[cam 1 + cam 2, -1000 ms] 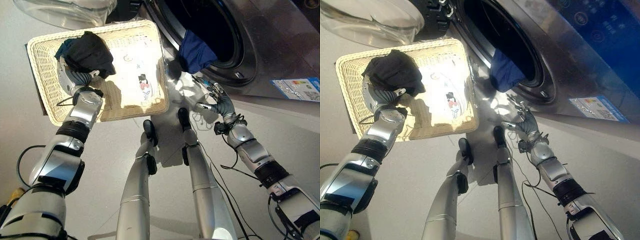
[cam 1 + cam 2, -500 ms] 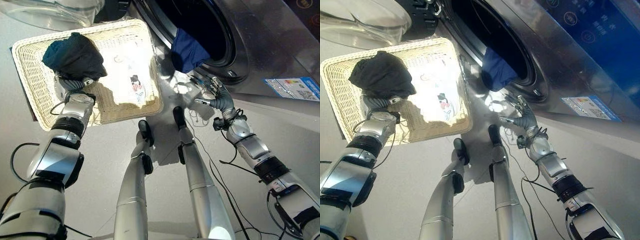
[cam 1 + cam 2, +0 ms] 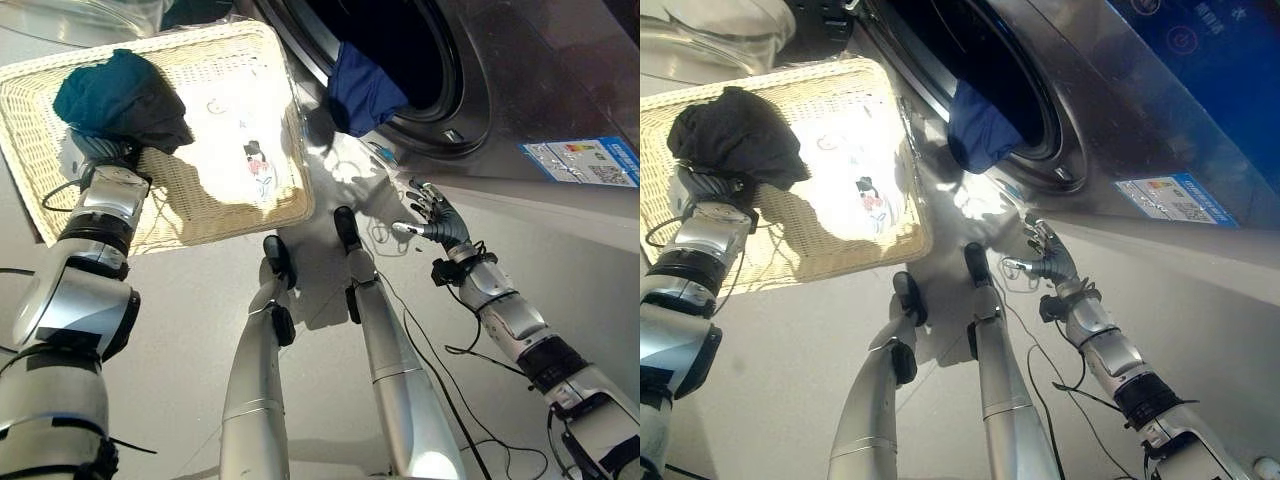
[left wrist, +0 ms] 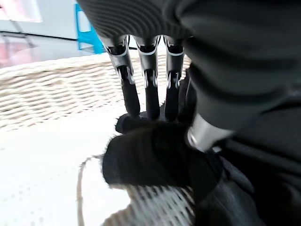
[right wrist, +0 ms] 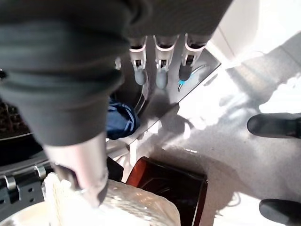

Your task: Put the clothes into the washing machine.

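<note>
Closing on bunched dark garment, left hand

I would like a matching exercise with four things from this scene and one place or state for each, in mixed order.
Things:
1. dark garment
2. blue garment
3. white cloth
4. right hand

Places or states:
a. hangs over the washing machine door rim
b. open, holding nothing
c. flat in the basket
d. with the left hand closing on it

Pairs: 1-d, 2-a, 3-c, 4-b

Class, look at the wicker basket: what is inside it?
Inside the wicker basket lies a dark garment, with the left hand closing on it, and a white garment with a small print. Whatever lies beneath these clothes is covered.
</note>
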`<state>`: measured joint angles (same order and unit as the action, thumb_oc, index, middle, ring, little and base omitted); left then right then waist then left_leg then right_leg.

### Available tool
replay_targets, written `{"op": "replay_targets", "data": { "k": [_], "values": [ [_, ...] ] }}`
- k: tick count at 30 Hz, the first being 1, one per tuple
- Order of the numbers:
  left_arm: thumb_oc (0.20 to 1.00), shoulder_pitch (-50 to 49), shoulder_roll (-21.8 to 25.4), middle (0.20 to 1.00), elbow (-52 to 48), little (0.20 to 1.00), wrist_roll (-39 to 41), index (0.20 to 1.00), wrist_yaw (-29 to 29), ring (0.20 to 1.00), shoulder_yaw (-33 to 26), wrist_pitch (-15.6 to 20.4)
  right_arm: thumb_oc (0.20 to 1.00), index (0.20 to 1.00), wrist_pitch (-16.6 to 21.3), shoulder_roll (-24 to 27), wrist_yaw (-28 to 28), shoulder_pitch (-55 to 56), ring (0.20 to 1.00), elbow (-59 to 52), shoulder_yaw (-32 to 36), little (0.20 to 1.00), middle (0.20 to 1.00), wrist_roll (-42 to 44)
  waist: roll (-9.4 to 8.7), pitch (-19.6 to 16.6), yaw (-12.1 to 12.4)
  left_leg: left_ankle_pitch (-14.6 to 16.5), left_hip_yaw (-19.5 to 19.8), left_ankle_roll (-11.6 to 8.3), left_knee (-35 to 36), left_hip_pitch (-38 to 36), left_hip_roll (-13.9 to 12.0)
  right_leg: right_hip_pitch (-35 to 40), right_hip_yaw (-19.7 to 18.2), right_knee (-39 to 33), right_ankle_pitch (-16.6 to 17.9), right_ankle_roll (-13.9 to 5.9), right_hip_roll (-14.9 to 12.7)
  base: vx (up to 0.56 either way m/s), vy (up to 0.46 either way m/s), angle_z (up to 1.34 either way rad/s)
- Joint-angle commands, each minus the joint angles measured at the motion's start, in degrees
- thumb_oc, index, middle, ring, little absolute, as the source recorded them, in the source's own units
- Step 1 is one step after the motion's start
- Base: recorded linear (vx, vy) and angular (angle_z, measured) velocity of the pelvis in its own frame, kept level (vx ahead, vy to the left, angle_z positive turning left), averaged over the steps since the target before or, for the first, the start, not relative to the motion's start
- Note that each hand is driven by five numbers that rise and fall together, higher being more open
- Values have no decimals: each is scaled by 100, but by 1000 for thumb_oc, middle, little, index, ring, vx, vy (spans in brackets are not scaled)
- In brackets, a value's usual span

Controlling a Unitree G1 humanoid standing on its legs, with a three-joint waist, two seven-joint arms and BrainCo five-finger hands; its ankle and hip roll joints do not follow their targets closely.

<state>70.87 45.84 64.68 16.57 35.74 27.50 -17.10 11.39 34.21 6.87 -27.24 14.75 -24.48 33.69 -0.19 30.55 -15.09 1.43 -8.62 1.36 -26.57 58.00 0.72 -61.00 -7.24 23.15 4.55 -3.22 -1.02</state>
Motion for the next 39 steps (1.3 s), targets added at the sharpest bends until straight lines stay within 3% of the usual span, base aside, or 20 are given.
{"op": "replay_targets", "data": {
  "k": [1,2,3,6,9,11,14,17,21,23,26,27,28,30,33,34,35,36,38,39],
  "values": [
    [200,228,233,200,-80,200,-68,200,612,200,-50,783,1000,1000,370,-171,-105,237,1000,-556,-20,1000,1000,-54,-229,-76,59,779,-115,-103,-656,-307,275,239,282,-356,131,-59,216,0,0,0],
    [200,235,209,200,-122,200,-24,200,651,200,-83,891,1000,1000,390,-188,-92,239,1000,-564,-42,1000,1000,-93,-240,-76,63,780,-110,-103,-652,-312,275,245,282,-358,129,-60,222,-28,-54,-1],
    [200,286,124,200,-178,200,108,200,756,200,-158,1242,1000,1000,441,-245,-51,219,1000,-561,-108,1000,1000,-185,-277,-76,66,774,-87,-99,-624,-338,276,274,282,-387,138,-59,242,-21,-49,0],
    [200,305,44,200,-233,200,124,200,812,200,-229,1511,1000,1000,460,-301,-14,191,1000,-560,-158,1000,1000,-190,-301,-76,77,759,-66,-101,-594,-362,282,302,287,-410,150,-59,258,-14,-32,0],
    [200,360,-122,200,-410,200,235,200,1044,200,-344,2208,1000,1000,485,-458,20,106,1000,-574,-224,1000,1000,-183,-369,-76,109,694,6,-103,-426,-501,284,433,295,-482,170,-57,315,-39,-76,2],
    [200,429,-138,200,-489,200,236,200,1160,200,-414,2411,1000,1000,490,-480,3,55,1000,-609,-195,1000,1000,-195,-420,-76,70,479,-63,-77,-310,-420,308,345,287,-556,343,-37,274,-65,-92,3],
    [200,276,-236,200,-757,200,300,200,1583,200,-553,3004,1000,1000,484,-651,-17,160,1000,-760,-223,1000,1000,-339,-414,-76,152,517,71,-109,-93,-730,278,603,324,-556,195,-51,355,-57,-98,3],
    [200,90,-315,200,-1181,200,-75,200,2036,200,-719,3477,1000,1000,445,-797,-52,203,1000,-924,-211,1000,1000,-481,-429,-76,182,231,16,-106,176,-766,292,607,365,-657,340,-12,333,-81,-117,9],
    [200,-342,-432,200,-1949,200,-541,200,2393,200,-849,3758,1000,1000,292,-956,-164,290,1000,-1144,-189,1000,1000,-648,-352,-76,359,51,101,-129,535,-1019,290,841,459,-736,265,21,345,-55,-127,10],
    [200,-634,-508,200,-2334,200,-835,200,2262,200,-960,3931,1000,1000,308,-1028,-192,266,1000,-1203,-186,1000,1000,-879,-295,-76,502,-40,188,-141,754,-1178,302,987,543,-779,206,33,325,-50,-152,5],
    [200,-680,-518,200,-2379,200,-858,200,2236,200,-979,3960,1000,1000,313,-1030,-194,266,1000,-1217,-191,1000,1000,-901,-286,-76,510,-50,201,-143,776,-1201,306,1010,555,-788,200,35,320,-25,-90,11],
    [200,-975,-618,200,-2744,200,-926,200,1851,200,-1096,4181,1000,1000,303,-1084,-130,188,1000,-1266,-193,1000,1000,-1050,-229,-76,655,-129,279,-158,935,-1297,309,1115,642,-787,127,51,296,-68,-307,37],
    [200,-1672,-1005,200,-3449,200,-680,200,774,200,-1393,4837,1000,1000,138,-1191,-61,-6,1000,-1397,-122,1000,1000,-1279,-114,-76,903,-253,435,-185,1170,-1499,339,1360,805,-758,-24,82,238,-85,-373,40],
    [200,-2187,-1329,200,-4082,200,-397,200,-238,200,-1561,5147,1000,1000,-130,-1228,-20,-203,1000,-1469,-59,1000,1000,-1425,-22,-76,1062,-339,540,-199,1291,-1628,361,1545,943,-725,-133,107,191,-61,-231,22],
    [200,-2669,-1594,200,-4874,200,207,200,-1545,200,-1625,5192,1000,1000,-339,-1244,-58,-357,1000,-1492,34,1000,1000,-1542,79,-76,1217,-427,634,-209,1405,-1753,376,1743,1084,-678,-246,136,142,-41,-124,41],
    [200,-2926,-1731,200,-5349,200,636,200,-2289,200,-1593,5070,1000,1000,-443,-1274,-86,-429,1000,-1477,92,1000,1000,-1578,148,-76,1295,-469,676,-215,1460,-1839,386,1855,1167,-647,-305,144,101,-31,-86,18],
    [200,-2926,-1731,200,-5349,200,636,200,-2289,200,-1593,5070,1000,1000,-443,-1274,-86,-429,1000,-1477,92,1000,1000,-1578,148,-76,1295,-469,676,-215,1460,-1839,386,1855,1167,-647,-305,144,101,-41,-101,19],
    [200,-3096,-1849,200,-5742,200,1066,200,-3078,200,-1537,4830,1000,1000,-536,-1309,-77,-493,1000,-1465,120,1000,1000,-1633,209,-76,1364,-518,712,-223,1513,-1917,404,1968,1244,-636,-348,151,64,-26,-63,9],
    [200,-3164,-1863,200,-5880,200,1114,200,-3214,200,-1502,4761,1000,1000,-556,-1307,-77,-512,1000,-1443,133,1000,1000,-1641,230,-76,1390,-527,725,-225,1522,-1945,404,2001,1268,-622,-361,151,47,-23,-55,12],
    [200,-3252,-1878,200,-6137,200,1275,200,-3554,200,-1415,4623,1000,1000,-605,-1321,-117,-569,1000,-1394,157,1000,1000,-1637,270,-76,1433,-565,753,-228,1555,-1989,413,2059,1316,-603,-382,159,29,-20,-36,17]
  ]
}}
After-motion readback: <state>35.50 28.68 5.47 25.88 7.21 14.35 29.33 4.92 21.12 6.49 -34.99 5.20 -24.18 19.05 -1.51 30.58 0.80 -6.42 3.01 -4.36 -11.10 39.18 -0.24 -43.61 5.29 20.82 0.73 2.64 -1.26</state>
